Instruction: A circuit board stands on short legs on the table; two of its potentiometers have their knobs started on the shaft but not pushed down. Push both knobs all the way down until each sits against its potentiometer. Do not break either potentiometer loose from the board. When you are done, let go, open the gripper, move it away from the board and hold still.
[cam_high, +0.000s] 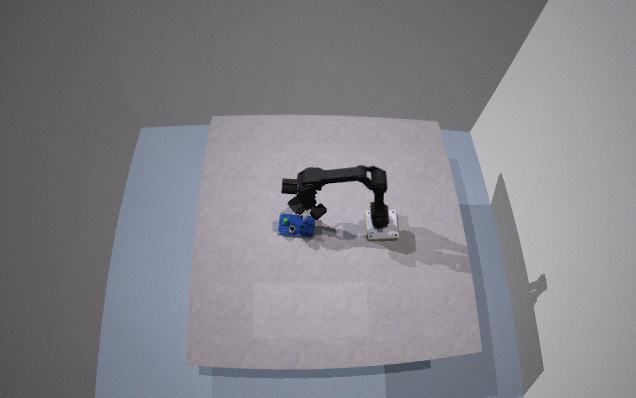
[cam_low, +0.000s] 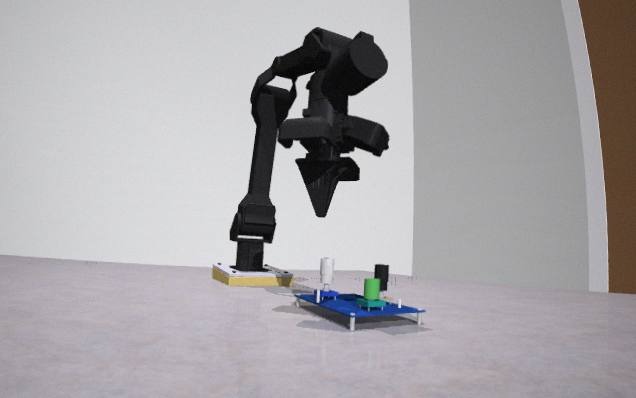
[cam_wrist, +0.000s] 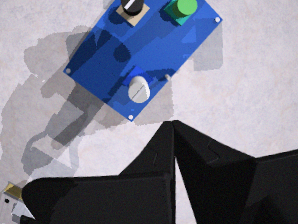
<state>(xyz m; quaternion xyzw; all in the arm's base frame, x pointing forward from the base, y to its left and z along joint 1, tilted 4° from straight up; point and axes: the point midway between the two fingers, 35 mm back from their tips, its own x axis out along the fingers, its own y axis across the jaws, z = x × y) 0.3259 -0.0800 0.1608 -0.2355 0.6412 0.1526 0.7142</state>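
The blue circuit board stands on short white legs. A white knob stands high over its blue potentiometer, with bare shaft showing below. A black knob also stands above its tan potentiometer with a gap. A green knob sits low against its teal potentiometer. My gripper is shut and empty, pointing down. It hangs well above the board's level, near the white knob's end, touching nothing. Its fingertips cannot be made out in the top view.
The arm's base plate stands on the table to the right of the board in the top view. Small white posts rise from the board near the knobs. The arm's shadow falls across the board.
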